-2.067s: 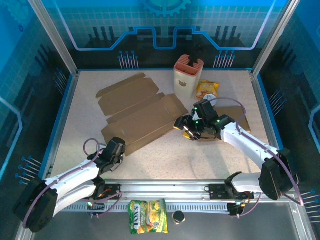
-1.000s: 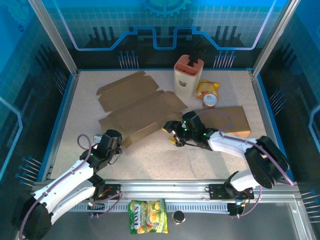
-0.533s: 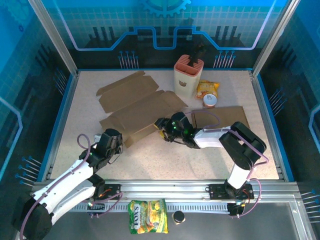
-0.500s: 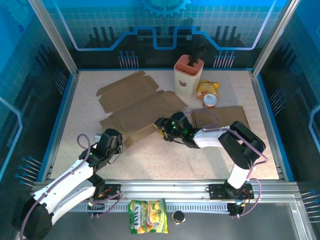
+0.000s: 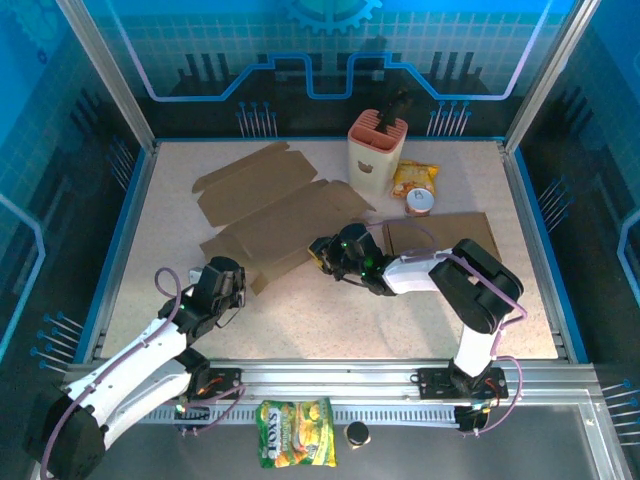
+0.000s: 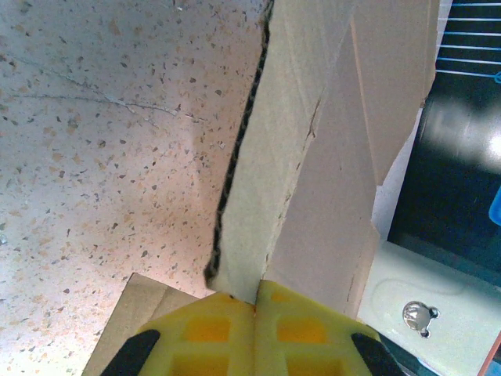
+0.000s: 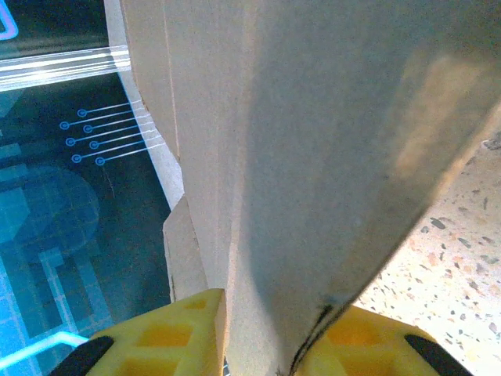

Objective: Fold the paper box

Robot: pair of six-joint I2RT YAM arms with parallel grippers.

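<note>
The flat brown corrugated cardboard box blank (image 5: 270, 215) lies opened out on the pale speckled stone-look table (image 5: 400, 320); its long axis runs slantwise, from the near left to the far right. The left end effector (image 5: 224, 284) sits at the blank's near-left corner, so the sheet stretches ahead of it and off to its right; the right end effector (image 5: 328, 252) sits at the near-right edge, so the sheet spreads ahead of it and to its left. Each arm is thus at its own end of the same near border, neither nearer than the other; the coming fold, I judge, turns on raising that border towards the far panels.

The left end effector is clenched, its yellow pads meeting on the corner of a flap whose fluted edge rises off the table in the left wrist view; the right end effector is closing on the sheet, a panel standing between its two yellow fingers.

The cardboard is matt, stiff and thin, scored with creases and cut into tabbed flaps; it should bend cleanly along the scores, less so elsewhere.
</note>
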